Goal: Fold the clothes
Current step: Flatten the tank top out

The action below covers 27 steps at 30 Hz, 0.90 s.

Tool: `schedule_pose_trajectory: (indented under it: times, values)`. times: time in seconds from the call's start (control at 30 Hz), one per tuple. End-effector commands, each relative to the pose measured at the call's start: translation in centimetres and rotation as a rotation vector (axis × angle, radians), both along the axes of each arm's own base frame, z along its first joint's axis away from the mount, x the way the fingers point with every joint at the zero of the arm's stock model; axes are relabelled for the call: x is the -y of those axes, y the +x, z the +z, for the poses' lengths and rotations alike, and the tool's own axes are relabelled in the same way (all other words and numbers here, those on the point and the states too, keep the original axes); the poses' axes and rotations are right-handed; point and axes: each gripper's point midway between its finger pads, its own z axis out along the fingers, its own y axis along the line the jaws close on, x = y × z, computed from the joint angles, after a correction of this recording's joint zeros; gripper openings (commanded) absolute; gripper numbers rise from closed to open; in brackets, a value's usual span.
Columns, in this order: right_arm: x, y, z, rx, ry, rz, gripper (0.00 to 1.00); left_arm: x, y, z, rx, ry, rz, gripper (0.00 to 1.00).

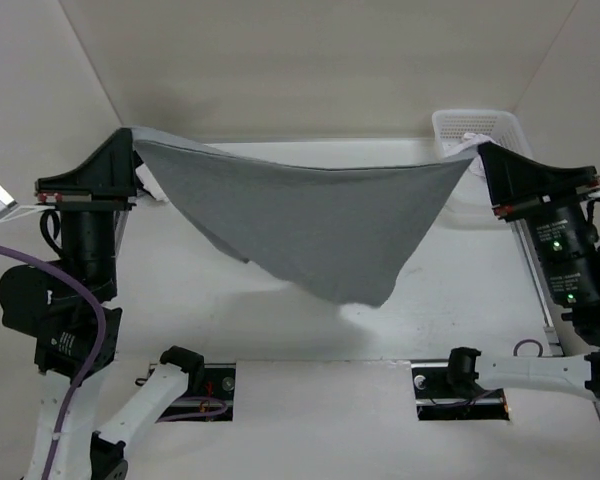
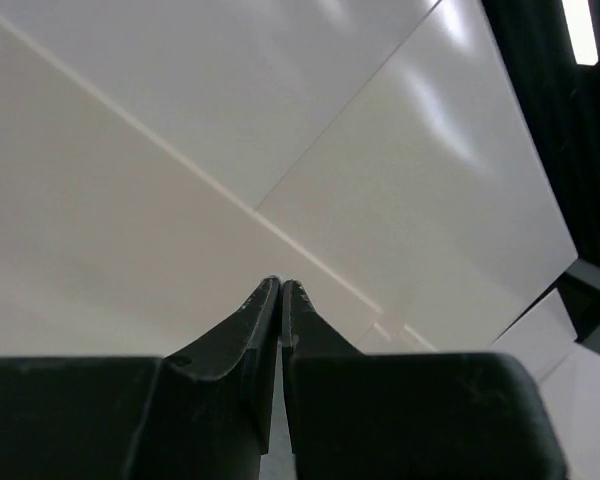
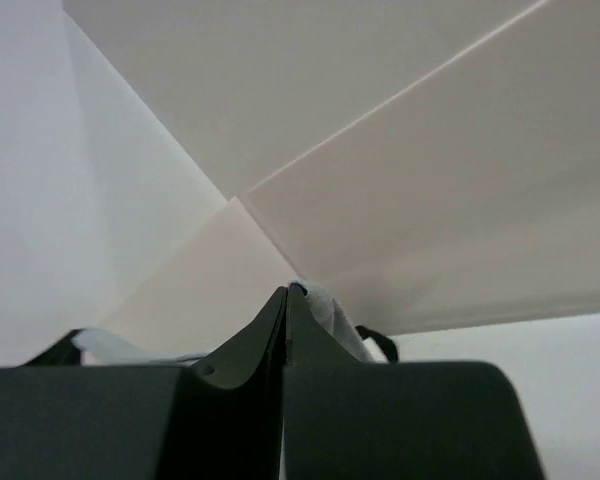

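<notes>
The desk (image 1: pixel 500 300) lies pale and flat below, serving as the surface the fold will need to be laid on. Above it hangs the grey top (image 1: pixel 310 225), lifted off the desk and stretched between the two arms. Its upper edge runs nearly taut from left to right, and the loose fabric sags to a point near the middle. Holding it this way probably lets gravity pull out the wrinkles and shows the garment's shape before it is laid down. The white basket (image 1: pixel 500 122) sits at the far right corner, behind the raised cloth. The left gripper (image 1: pixel 125 140) is clenched on the top's left corner. The right gripper (image 1: pixel 483 150) is pinched tight on the opposite corner, with a bit of fabric bulging beside its fingertips in the right wrist view.
</notes>
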Motion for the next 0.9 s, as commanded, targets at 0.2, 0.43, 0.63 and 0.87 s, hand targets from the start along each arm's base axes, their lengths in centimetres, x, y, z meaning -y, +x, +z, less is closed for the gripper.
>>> schedule_pose_trajectory:
  times: [0.2, 0.43, 0.63, 0.87]
  values:
    - [-4.5, 11.9, -1.8, -0.004, -0.267, -0.173, 0.00, 1.1, 13.1, -3.3, -0.165, 0.078, 0.141, 0.00]
    - [-5.1, 27.5, -7.1, -0.172, -0.303, -0.110, 0.00, 1.0, 26.0, -11.1, -0.382, 0.093, 0.154, 0.00]
    - [-4.7, 31.8, -1.8, -0.133, -0.289, -0.150, 0.00, 0.9, 30.8, -6.5, -0.334, 0.104, 0.120, 0.00]
    - [-2.8, 26.0, 6.3, 0.026, -0.225, -0.182, 0.00, -0.3, 26.5, 1.6, -0.152, 0.098, 0.113, 0.00]
